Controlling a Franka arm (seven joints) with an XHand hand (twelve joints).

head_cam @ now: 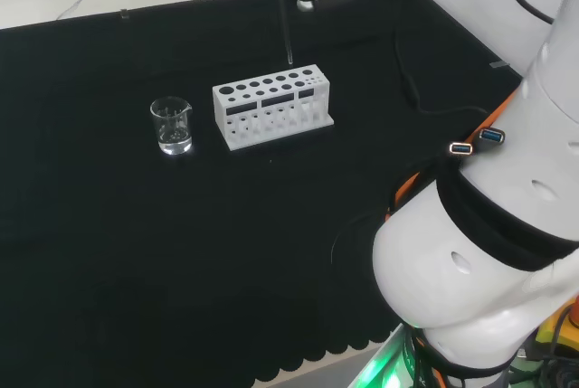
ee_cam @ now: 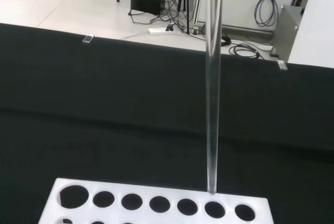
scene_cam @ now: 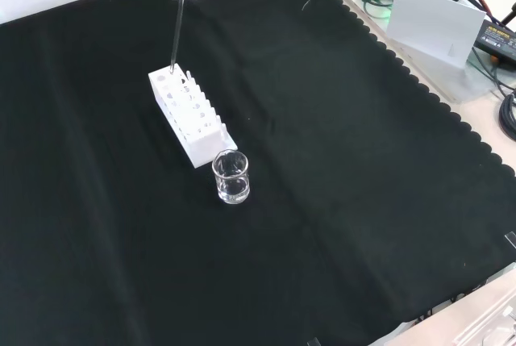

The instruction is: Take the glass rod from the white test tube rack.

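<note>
Rod [ee_cam: 211,104] clear glossy glass; rack [head_cam: 272,106] matt white plastic; cloth [scene_cam: 339,160] matt black.

The glass rod [ee_cam: 212,104] was a thin, clear and straight stick. It stood almost upright above the white test tube rack [head_cam: 273,106], and its lower end was just over one of the holes near one end of the rack's top row; whether the tip was inside the hole could not be told. The rack was a long white block with rows of round holes on top. It stood on the black cloth, closer to the cloth's far edge in the head view.
</note>
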